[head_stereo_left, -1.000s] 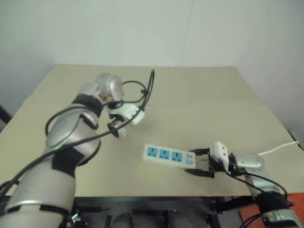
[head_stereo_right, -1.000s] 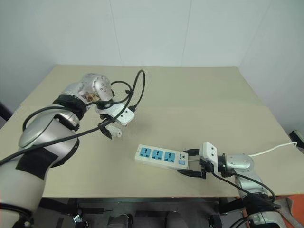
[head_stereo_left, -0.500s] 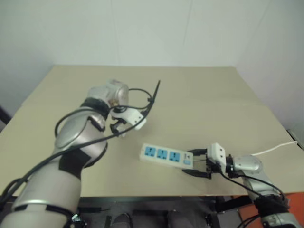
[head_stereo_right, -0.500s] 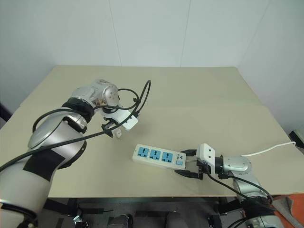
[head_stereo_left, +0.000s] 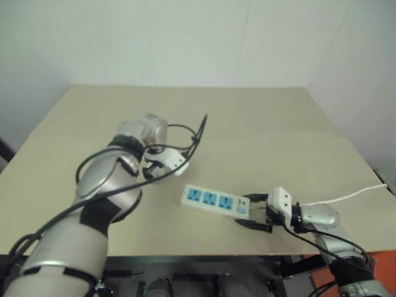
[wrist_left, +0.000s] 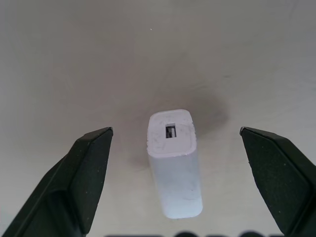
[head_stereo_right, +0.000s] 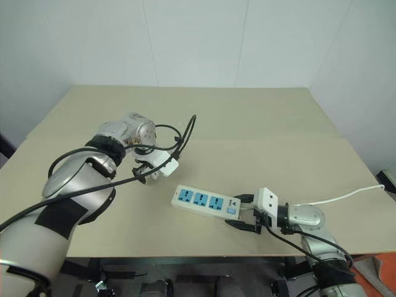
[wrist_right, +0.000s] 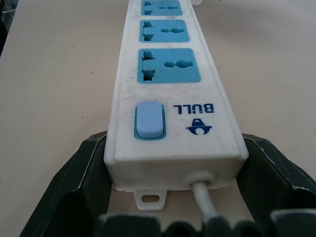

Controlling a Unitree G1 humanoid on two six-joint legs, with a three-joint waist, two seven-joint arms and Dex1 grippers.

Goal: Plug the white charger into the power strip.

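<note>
Left tool spread wide around the white charger — right tool grips the power strip.

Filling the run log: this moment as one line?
left gripper: open over white charger | right gripper: shut on power strip cord end | charger unplugged, on table

The small white boxy plastic charger looks smooth and faintly scuffed, with a soft sheen. The long white plastic power strip is glossy, its blue socket faces matt, its casing lightly smudged. The beige counter looks smooth and matt, like laminate. The black fingers look like matt plastic.
</note>
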